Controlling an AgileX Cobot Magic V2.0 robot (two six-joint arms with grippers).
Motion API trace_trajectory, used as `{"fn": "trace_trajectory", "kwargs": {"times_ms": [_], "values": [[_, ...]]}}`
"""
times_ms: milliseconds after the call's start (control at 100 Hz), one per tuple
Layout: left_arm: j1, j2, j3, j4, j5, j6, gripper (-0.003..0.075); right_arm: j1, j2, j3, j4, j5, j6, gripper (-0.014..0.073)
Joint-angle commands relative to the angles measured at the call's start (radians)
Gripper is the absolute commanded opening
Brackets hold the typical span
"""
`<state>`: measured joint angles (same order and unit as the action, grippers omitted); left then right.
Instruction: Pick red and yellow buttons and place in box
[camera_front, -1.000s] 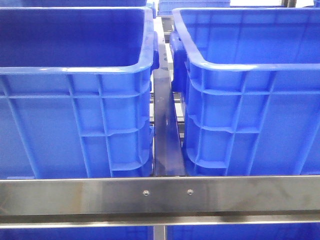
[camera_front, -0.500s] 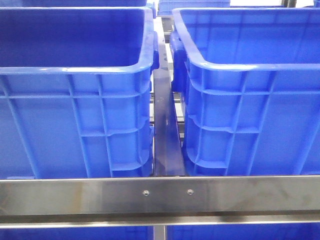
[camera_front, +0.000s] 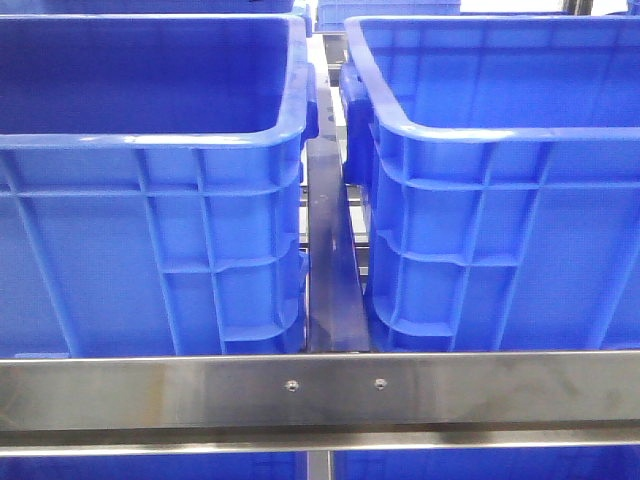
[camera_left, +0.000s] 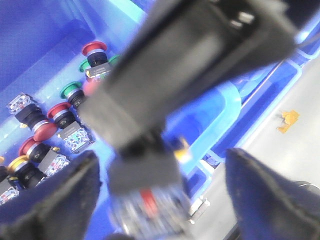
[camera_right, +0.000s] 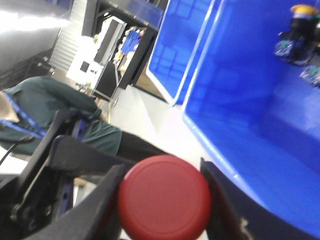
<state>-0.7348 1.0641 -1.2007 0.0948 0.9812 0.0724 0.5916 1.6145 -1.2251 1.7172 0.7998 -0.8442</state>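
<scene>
Stood two deep blue plastic bins side by side in the front view, left bin (camera_front: 150, 230) and right bin (camera_front: 500, 230), both glossy, ribbed on the outer walls, with rounded rolled rims. Ran a brushed steel rail (camera_front: 320, 392) across in front of them, with a narrow steel strut (camera_front: 332, 260) filling the slim gap between the two; showed neither arm there.

Held, in the right wrist view, a red button (camera_right: 164, 197) with a smooth, round, matte cap, pinched between the dark fingers of the right claw (camera_right: 162, 200), which pressed against both sides of the cap. Lay a blue bin wall (camera_right: 240, 115) just beyond that claw, its rim thick and rounded, with a yellow-capped button (camera_right: 300, 10) and blurred switch bodies deeper inside. Sat a person in dark green (camera_right: 60, 115) well off to the far side, beyond a stretch of pale floor.

Showed, in the left wrist view, a blurred switch body (camera_left: 147, 200) with a red mark between the wide dark pads of the open left claw (camera_left: 162, 200); could not tell the cap colour. Lay more buttons (camera_left: 55, 125), red, green and yellow mushroom caps on clear-and-black bodies, crowded on the bin floor beyond that claw. Showed grey floor past the bin rim (camera_left: 225, 115).
</scene>
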Motion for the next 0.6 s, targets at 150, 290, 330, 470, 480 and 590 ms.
{"fn": "trace_trajectory", "kwargs": {"times_ms": [150, 290, 330, 470, 480, 590], "values": [[-0.008, -0.016, -0.032, -0.004, -0.062, -0.002, 0.0491, -0.129, -0.048, -0.034, 0.062, 0.02, -0.025, 0.0036], [-0.008, -0.016, -0.032, -0.004, -0.062, -0.002, 0.0491, -0.26, -0.048, -0.034, 0.057, 0.081, -0.025, 0.0036], [-0.008, -0.016, -0.032, -0.004, -0.062, -0.002, 0.0491, -0.294, -0.048, -0.034, 0.057, 0.101, -0.025, 0.0036], [-0.008, -0.016, -0.032, -0.004, -0.062, -0.002, 0.0491, -0.432, -0.048, -0.02, 0.057, 0.157, -0.025, 0.0036], [-0.008, -0.016, -0.032, -0.004, -0.062, -0.002, 0.0491, -0.446, -0.048, -0.018, 0.057, 0.16, -0.025, 0.0036], [-0.008, -0.016, -0.032, -0.004, -0.062, -0.002, 0.0491, -0.558, -0.048, 0.03, 0.057, 0.183, -0.025, 0.0036]]}}
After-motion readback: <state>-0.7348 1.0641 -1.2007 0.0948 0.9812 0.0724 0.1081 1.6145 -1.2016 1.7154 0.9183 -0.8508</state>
